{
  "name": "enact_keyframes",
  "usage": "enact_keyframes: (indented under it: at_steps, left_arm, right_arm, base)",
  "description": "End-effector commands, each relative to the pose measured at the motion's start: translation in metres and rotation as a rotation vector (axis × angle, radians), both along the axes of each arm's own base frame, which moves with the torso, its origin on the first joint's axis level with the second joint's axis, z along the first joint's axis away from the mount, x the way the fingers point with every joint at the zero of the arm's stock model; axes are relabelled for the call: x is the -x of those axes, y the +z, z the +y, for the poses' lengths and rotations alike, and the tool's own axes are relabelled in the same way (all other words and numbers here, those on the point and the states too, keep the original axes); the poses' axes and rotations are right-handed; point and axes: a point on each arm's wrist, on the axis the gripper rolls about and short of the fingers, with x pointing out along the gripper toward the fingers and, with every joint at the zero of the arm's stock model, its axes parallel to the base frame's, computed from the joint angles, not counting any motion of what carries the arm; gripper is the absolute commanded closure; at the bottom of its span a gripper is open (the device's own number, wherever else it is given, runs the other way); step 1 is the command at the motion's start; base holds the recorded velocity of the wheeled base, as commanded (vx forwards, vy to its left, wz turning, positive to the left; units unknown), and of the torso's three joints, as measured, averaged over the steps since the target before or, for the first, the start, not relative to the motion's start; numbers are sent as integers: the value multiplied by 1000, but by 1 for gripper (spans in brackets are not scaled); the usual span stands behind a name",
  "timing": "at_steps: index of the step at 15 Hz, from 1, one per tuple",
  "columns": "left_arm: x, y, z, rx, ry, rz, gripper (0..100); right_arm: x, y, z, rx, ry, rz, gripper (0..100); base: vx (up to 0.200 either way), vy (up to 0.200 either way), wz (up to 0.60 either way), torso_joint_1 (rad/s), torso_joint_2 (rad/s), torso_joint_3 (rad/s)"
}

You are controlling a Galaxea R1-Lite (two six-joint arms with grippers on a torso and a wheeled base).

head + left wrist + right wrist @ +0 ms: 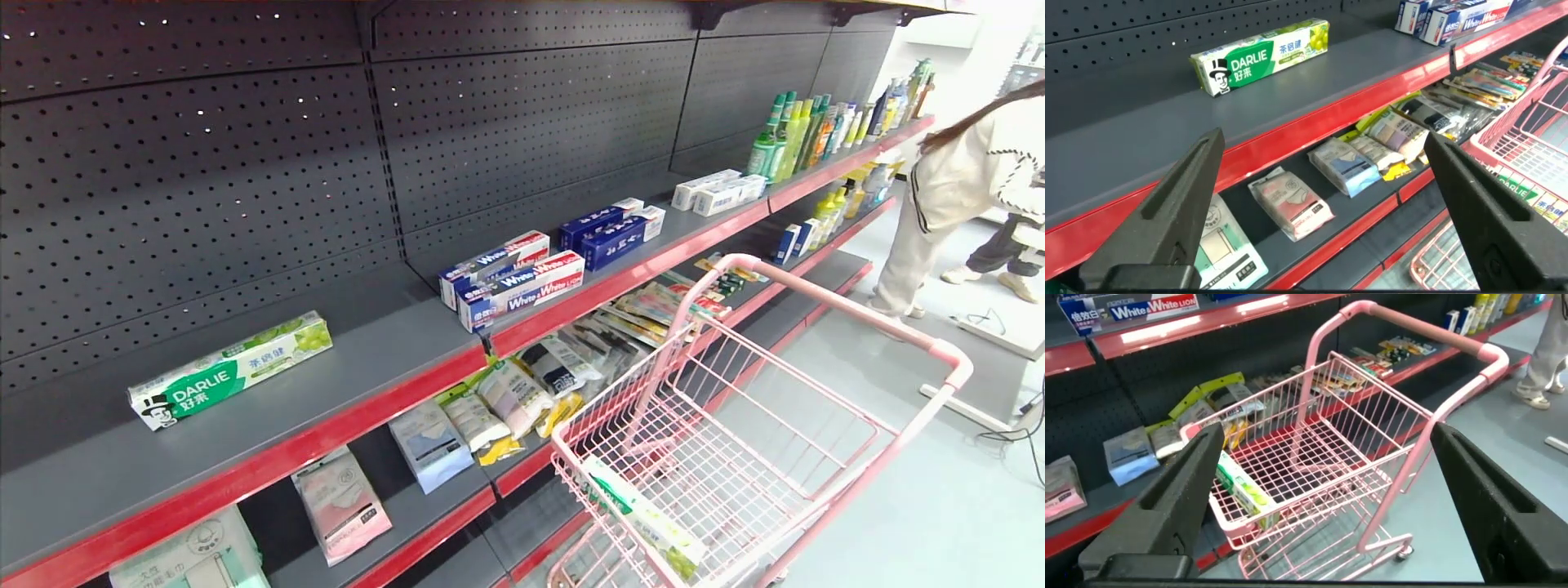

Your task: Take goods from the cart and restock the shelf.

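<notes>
A green and white toothpaste box (229, 371) (1261, 57) lies alone on the left part of the grey top shelf (367, 359). A second green box (645, 518) (1245, 490) leans inside the pink wire cart (816, 441) (1372, 433), against its end nearest the shelf. My left gripper (1324, 137) hangs open in front of the shelf's red edge, holding nothing. My right gripper (1327, 433) is open above the cart, empty, with the green box below and to one side of it.
Blue and white toothpaste boxes (514, 278) and bottles (800, 131) fill the shelf farther right. Packets (343, 506) lie on the lower shelf behind the cart. A person (947, 188) stands at the aisle's far right. Open floor lies right of the cart.
</notes>
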Motion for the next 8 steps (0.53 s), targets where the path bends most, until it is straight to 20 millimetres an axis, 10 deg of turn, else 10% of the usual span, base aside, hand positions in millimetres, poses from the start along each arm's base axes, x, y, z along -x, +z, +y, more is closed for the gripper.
enact_keyframes:
  at_steps: [1, 8]
  left_arm:
    - [0, 0, 0, 0, 0, 1, 0]
    - [0, 0, 0, 0, 0, 0, 0]
  right_arm:
    - [0, 0, 0, 2, -5, 1, 0]
    - [0, 0, 0, 7, 1, 6, 0]
  base:
    - [0, 0, 0, 0, 0, 0]
    - [0, 0, 0, 0, 0, 0]
